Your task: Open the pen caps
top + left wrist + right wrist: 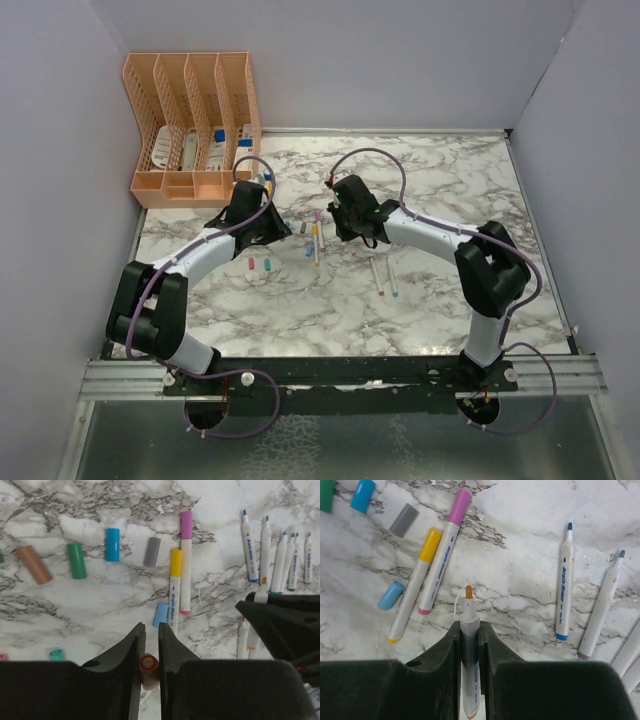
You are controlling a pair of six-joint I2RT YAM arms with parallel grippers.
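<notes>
My left gripper is shut on an orange pen cap, held just above the marble. My right gripper is shut on a white pen whose bare orange tip pokes out past the fingertips. From above, the left gripper and the right gripper are close together mid-table. Loose caps lie on the table: brown, green, blue, grey and light blue. Two pens still wear caps, one yellow and one pink.
Several uncapped white pens lie in a row to the right of the grippers, and two more lie nearer the front. A pink cap and a teal cap sit in front of the left arm. A peach file organizer stands at the back left.
</notes>
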